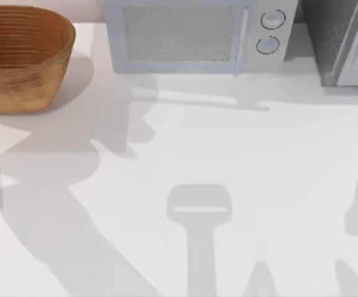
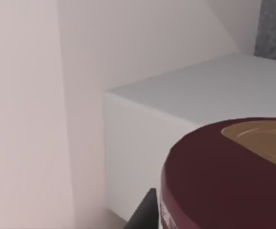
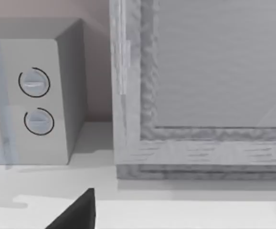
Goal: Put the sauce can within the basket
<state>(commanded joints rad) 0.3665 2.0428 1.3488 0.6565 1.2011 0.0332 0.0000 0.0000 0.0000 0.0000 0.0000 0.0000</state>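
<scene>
The basket is sitting at the table's far left corner, beside the microwave; the sauce can is looming right up against the left wrist camera — whether the left fingers are gripping it, I cannot tell; the right wrist camera is facing the microwave's dials — jaw state there, cannot tell either.

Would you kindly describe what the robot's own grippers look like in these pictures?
Little of them is in frame. In the left wrist view, the left gripper's finger is a dark, nearly black, flat-sided wedge tapering to a point. In the right wrist view, the right gripper's finger looks alike: matte black, angular, unmarked. No cables or markings are visible.
</scene>
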